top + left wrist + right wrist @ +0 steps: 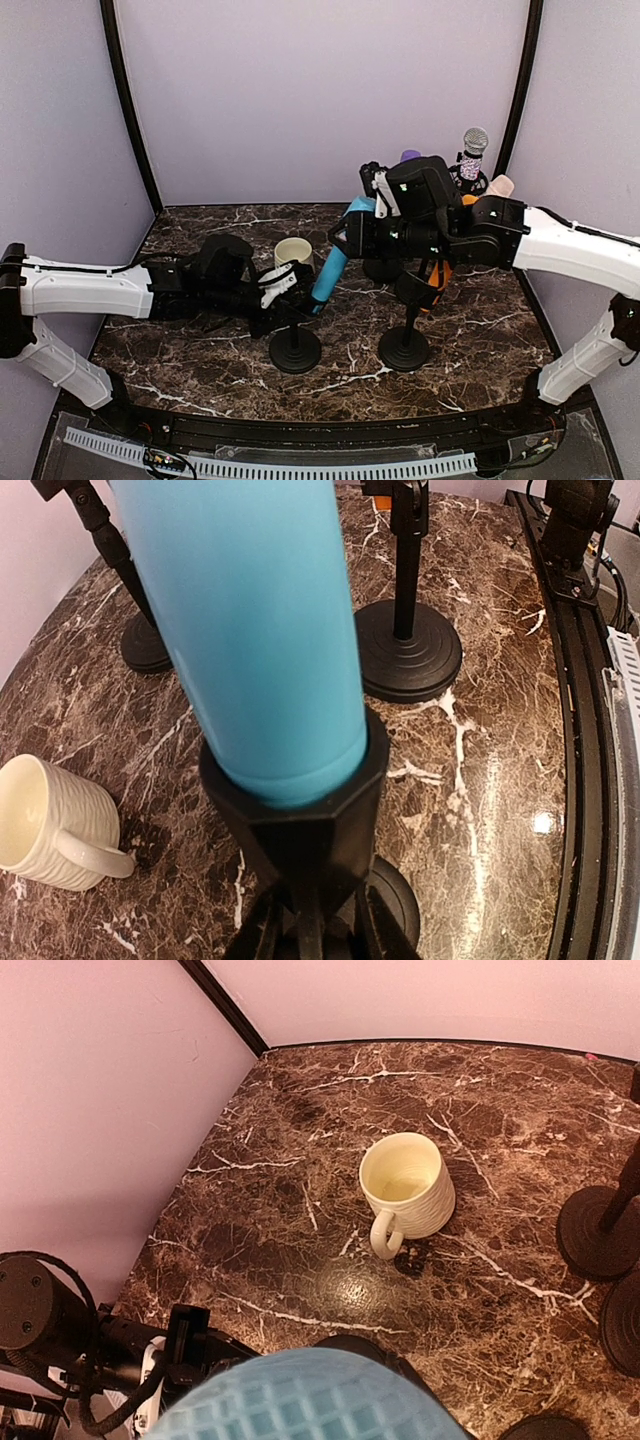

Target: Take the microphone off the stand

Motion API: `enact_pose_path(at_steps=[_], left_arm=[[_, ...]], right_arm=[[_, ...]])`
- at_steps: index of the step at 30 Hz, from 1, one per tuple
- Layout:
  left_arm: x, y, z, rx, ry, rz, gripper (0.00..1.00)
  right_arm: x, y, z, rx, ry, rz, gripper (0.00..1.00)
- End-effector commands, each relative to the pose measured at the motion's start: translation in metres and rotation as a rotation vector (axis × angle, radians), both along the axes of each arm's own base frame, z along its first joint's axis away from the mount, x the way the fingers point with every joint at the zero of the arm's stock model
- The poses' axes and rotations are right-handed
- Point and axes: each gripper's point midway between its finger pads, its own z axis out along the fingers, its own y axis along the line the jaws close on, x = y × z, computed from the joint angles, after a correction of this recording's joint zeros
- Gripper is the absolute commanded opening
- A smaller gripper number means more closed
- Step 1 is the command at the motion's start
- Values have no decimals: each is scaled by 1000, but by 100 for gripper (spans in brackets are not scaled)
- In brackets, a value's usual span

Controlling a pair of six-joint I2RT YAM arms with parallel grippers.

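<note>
**Pull under way: the long sky-blue microphone (328,268) is sitting tilted in the clip (300,830) of the black round-based stand (295,350), near the table's middle.**

The right gripper (352,232) is hanging at the microphone's mesh head (300,1400), and it is gripping. The left gripper (278,292) is seemingly pinching the stand's post below the clip, bracing it. The next move is likely calling for a firm hold up high and a continued pull along the tilted axis, avoiding the ribbed cream mug (292,250) just behind.
</note>
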Motion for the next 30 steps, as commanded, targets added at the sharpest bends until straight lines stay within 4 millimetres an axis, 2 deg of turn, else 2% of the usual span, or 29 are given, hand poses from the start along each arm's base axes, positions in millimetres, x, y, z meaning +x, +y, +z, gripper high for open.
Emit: enact_pose_path(at_steps=[1,4,12,18,20,21,24,27,30], left_arm=[[-15,18,-43,166,53,-27,0],[-15,18,-44,167,57,-31,0],[-14,18,-44,168,51,-23,0],[-10,19,-30,129,25,6,0],[-7,25,-25,120,15,51,0],[-2,29,-18,115,-10,85,0],[7,53,-14,136,-31,200,0],[23,85,-15,164,-20,327,0],[40,116,-5,141,3,444,0]], right_arm=[[13,-25,80,118,-168,-96,6],[11,-34,91,130,-189,-105,7],[6,-44,102,162,-207,-105,7],[1,-55,115,188,-230,-111,7],[0,-57,118,192,-235,-109,7],[-1,-58,119,192,-238,-108,8],[-4,-61,123,204,-246,-103,8],[-6,-60,126,212,-260,-83,8],[-10,-57,128,211,-272,-49,9]])
